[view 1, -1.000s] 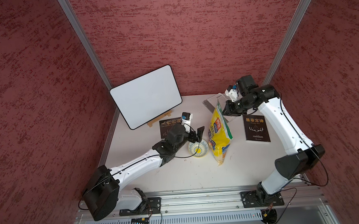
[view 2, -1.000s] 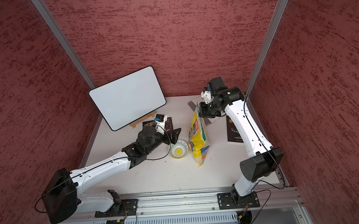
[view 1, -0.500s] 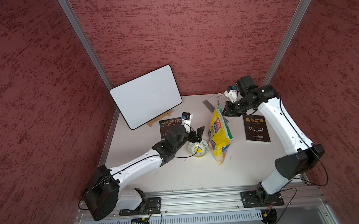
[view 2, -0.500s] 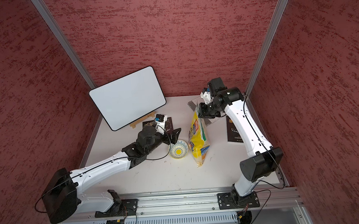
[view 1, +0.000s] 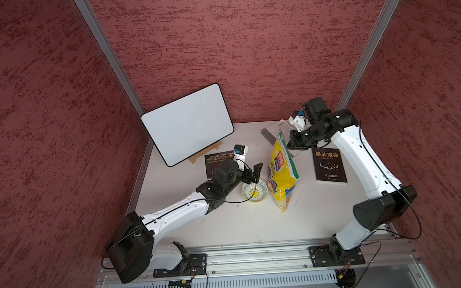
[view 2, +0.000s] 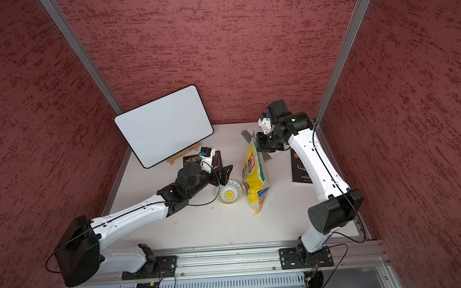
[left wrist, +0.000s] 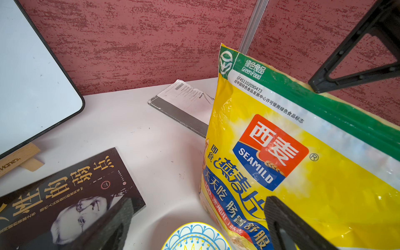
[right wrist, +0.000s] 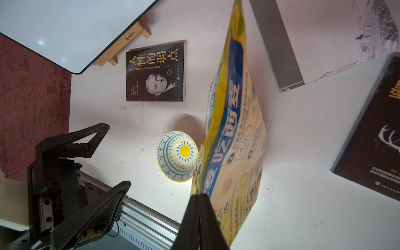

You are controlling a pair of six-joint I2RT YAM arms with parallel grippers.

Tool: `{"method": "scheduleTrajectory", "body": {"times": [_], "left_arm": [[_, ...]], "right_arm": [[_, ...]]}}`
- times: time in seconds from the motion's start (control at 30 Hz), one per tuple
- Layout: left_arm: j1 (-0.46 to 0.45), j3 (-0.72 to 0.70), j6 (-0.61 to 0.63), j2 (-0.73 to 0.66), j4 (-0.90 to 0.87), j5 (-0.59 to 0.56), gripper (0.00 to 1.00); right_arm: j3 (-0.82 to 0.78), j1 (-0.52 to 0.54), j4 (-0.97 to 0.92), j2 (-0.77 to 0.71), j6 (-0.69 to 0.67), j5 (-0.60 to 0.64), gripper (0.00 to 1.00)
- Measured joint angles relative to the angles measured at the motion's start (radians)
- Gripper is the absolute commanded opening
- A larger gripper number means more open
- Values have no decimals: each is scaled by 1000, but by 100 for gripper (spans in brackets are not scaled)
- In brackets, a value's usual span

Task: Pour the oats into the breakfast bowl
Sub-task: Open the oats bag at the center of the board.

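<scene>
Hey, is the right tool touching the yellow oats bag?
Touching. The right wrist view shows the right tool shut on the top edge of the oats bag.

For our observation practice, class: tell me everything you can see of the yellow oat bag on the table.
The bag is large and made of crinkly yellow plastic, with a green band along the top, a red and blue SEAMILD logo and blue Chinese lettering. It stands on its base on the white table, top upward, close beside the small bowl; whether the two touch is unclear. The right gripper is shut on its top edge. Whether the top is open cannot be told.
</scene>
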Motion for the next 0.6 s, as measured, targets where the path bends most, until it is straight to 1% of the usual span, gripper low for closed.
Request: {"method": "scheduleTrajectory", "body": {"times": [0.13, 0.33, 0.37, 0.43, 0.6], "left_arm": [[0, 1, 0, 0, 0, 0, 100], [-5, 32, -1, 7, -9, 5, 100], [-5, 40, -1, 8, -10, 8, 100], [-6, 55, -2, 10, -11, 11, 100], [-7, 85, -15, 15, -21, 29, 100]], "right_arm": [[-27, 0, 7, -4, 0, -2, 5], [-130, -2, 40, -24, 3, -18, 7], [-149, -3, 50, -31, 5, -25, 7], [-177, -6, 66, -41, 8, -45, 0], [-222, -10, 125, -71, 28, -106, 0]]}}
